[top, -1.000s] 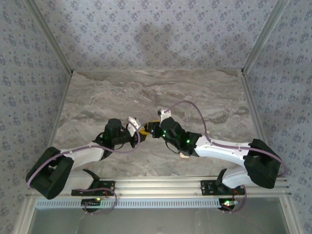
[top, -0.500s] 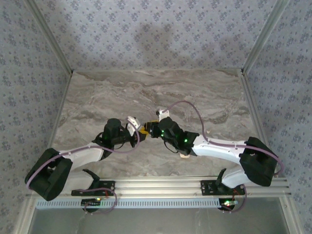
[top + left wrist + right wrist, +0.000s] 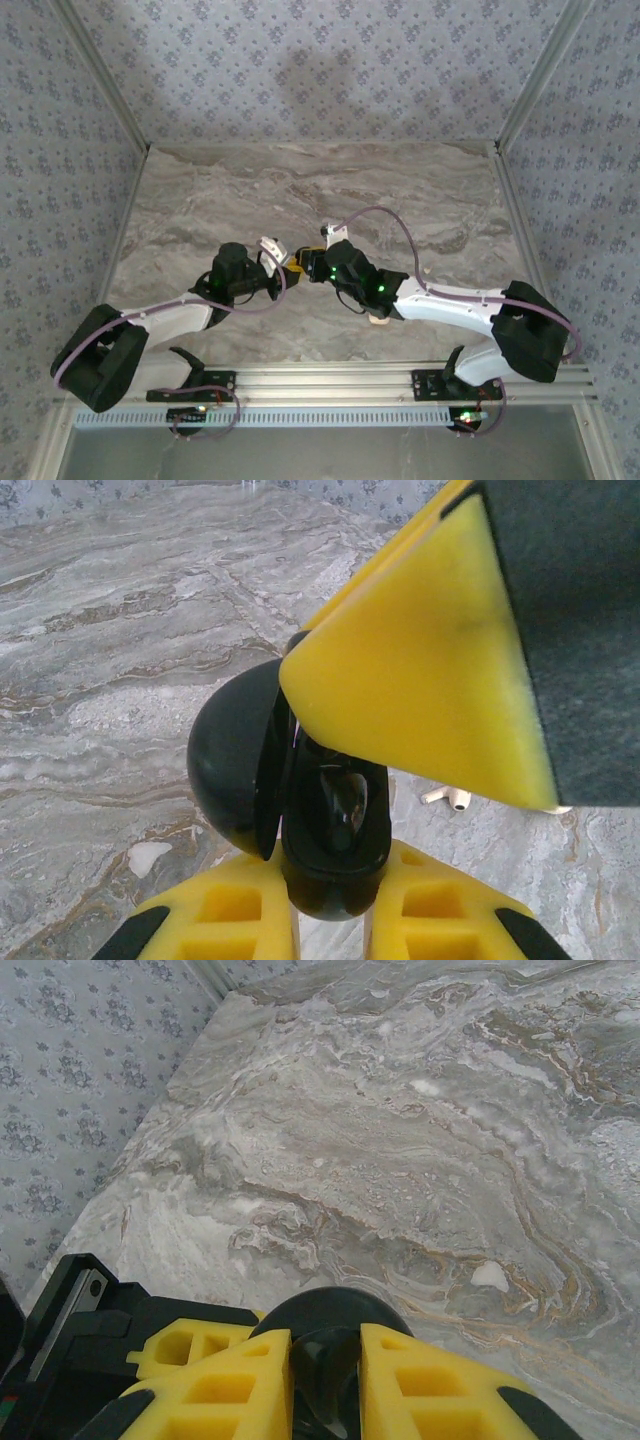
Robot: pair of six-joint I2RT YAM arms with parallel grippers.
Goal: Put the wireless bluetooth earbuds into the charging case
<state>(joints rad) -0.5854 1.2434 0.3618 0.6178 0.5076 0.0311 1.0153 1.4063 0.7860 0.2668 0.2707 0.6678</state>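
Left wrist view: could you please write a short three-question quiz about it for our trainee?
1. True or false: the black charging case is open, with its base between the left pincer's yellow fingers.
2. What lies on the marble table beyond the case? A) a white earbud B) a red cable C) a spoon
3. Which pincer does the large yellow finger at the upper right belong to?

Key: 1 true; 2 A; 3 the right pincer, which meets the case from the opposite side.
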